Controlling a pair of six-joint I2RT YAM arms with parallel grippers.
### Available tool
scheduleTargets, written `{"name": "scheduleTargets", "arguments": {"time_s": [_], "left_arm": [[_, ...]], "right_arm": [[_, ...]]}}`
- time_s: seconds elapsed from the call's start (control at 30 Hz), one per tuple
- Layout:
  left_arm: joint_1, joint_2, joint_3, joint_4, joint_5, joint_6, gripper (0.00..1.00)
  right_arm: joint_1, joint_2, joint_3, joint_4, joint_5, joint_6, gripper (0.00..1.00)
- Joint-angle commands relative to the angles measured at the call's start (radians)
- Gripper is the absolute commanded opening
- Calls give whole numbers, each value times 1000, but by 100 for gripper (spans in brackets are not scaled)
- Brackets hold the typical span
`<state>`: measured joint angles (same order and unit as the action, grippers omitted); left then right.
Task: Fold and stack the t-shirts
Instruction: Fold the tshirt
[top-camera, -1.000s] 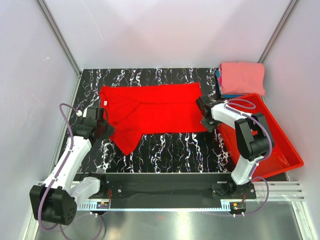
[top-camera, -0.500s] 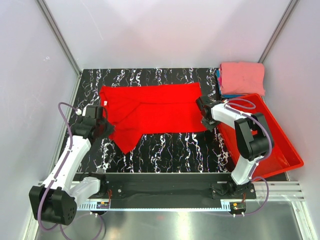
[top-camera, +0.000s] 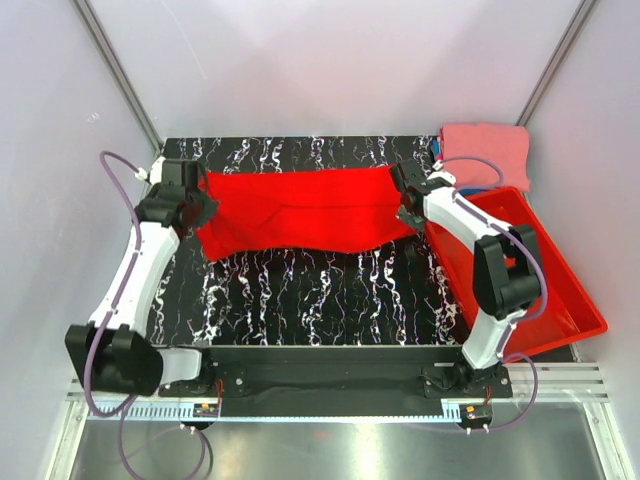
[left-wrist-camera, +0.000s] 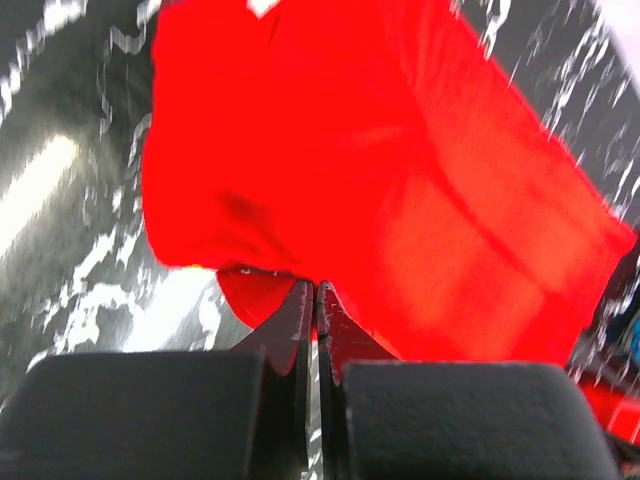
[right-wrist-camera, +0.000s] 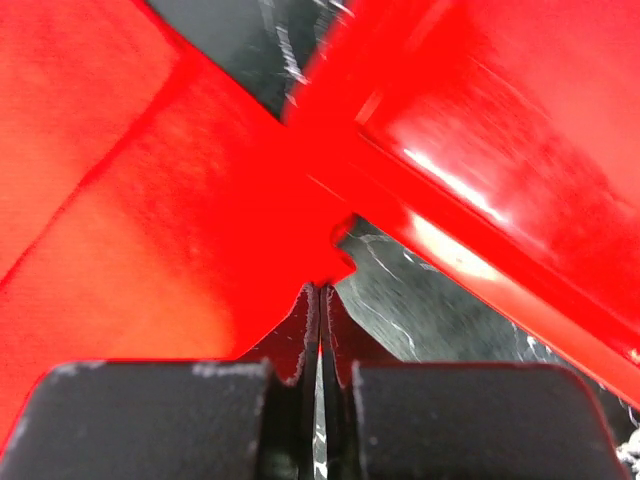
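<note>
We are pinching the soft red t-shirt (top-camera: 300, 210) at 12 o'clock. Our left jaws are squeezing tight on its 9 o'clock end, and our right jaws on its 3 o'clock end. It is stretching wide over the shiny black bench (top-camera: 300, 290) with white squiggles. A folded pink t-shirt (top-camera: 485, 143) is lying at 2 o'clock, by the hard red bin (top-camera: 560, 300).

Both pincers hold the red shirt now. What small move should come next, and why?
The left pincer and right pincer are shut on opposite ends of the red shirt, stretched between them. Probably they should lower together, laying the held edge flat to finish this fold.
</note>
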<state>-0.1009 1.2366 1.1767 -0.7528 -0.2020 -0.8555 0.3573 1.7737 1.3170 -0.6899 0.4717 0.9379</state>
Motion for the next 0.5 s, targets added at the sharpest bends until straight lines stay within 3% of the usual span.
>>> {"name": "scheduleTargets", "arguments": {"time_s": [0.0,0.47], "left_arm": [[41,76,92,50,-39,29,0],[99,435,369,27,-60,87,0]], "right_arm": [[-11,65,94,15,-2,-117,0],[-76,308,359,-5,-84,-271,0]]}}
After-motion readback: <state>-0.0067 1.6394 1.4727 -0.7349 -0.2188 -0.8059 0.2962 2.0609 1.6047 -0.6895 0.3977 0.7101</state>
